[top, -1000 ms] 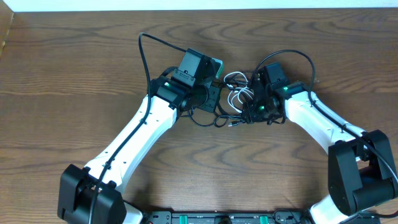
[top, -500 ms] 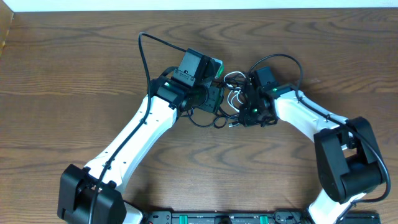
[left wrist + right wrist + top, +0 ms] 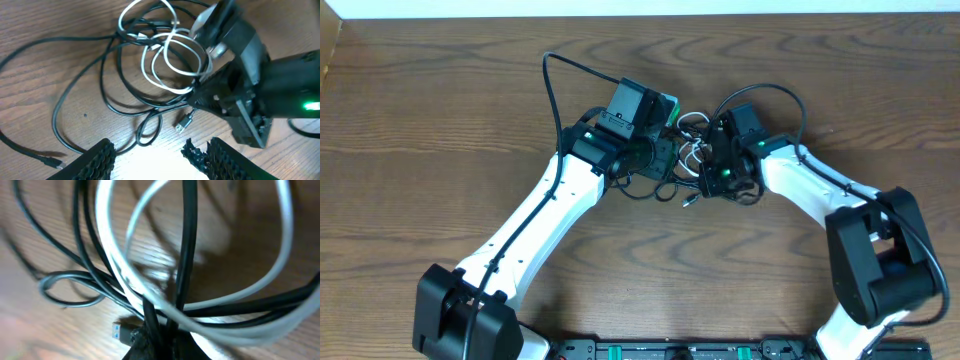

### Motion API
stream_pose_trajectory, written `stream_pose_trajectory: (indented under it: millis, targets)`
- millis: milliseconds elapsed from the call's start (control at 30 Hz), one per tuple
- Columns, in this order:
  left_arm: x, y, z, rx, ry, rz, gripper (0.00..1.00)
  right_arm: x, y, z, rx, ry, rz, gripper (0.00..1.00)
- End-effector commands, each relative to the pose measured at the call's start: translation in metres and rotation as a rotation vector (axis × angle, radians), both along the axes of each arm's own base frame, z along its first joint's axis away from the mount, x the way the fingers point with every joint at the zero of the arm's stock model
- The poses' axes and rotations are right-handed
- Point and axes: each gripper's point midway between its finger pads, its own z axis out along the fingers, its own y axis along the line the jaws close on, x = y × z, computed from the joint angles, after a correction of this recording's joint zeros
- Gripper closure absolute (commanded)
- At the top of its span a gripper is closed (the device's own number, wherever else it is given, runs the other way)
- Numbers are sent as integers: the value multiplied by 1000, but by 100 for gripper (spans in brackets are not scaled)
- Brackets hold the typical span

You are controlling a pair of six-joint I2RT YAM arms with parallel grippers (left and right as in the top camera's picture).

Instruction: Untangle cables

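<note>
Location: the cables are being seen as one knot on the table, far of centre, between the two grippers.
Right gripper: the right gripper is being pressed closed on several strands at once, black and white together, at the knot's right edge.
Left gripper: the left gripper is being shown with jaws apart and nothing grasped, above the knot's near-left side.
Handling: the cables are being judged light, limp and slippery; loops are likely to be dragged along when one strand is pulled.
Grasp place: a single strand clear of the crossings, or the free plug end, is being judged the better hold.
Direction: no single long axis is being shown. The white cable is being seen coiled in loops at the far side, while the black cables are being seen trailing left in the left wrist view.
</note>
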Motion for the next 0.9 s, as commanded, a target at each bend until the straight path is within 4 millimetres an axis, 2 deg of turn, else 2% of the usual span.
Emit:
stream_pose_trajectory:
  millis: [0,67,133,233,367,533,667,867]
  targets:
    - [4,-1,3,5,-12,7,39,10,9,54,158,-87,-2,99]
    - [4,-1,3,4,-11,7,39,16,7,77,218,-119,-42,99]
    - [4,-1,3,4,-11,7,34,22,1,93,261,-136,-82,99]
    - [4,-1,3,4,-11,7,18,32,-10,123,361,-164,-151,99]
    - [3,-2,3,-4,-7,1,16,44,-20,154,517,-150,-240,99]
    - [-3,-15,8,-70,12,-41,14,54,-23,169,622,-95,-341,99]
    - [-7,-30,17,-157,23,-95,14,58,-18,182,697,-54,-387,99]
    - [-6,-33,20,-173,13,-102,14,58,-9,201,805,18,-403,99]
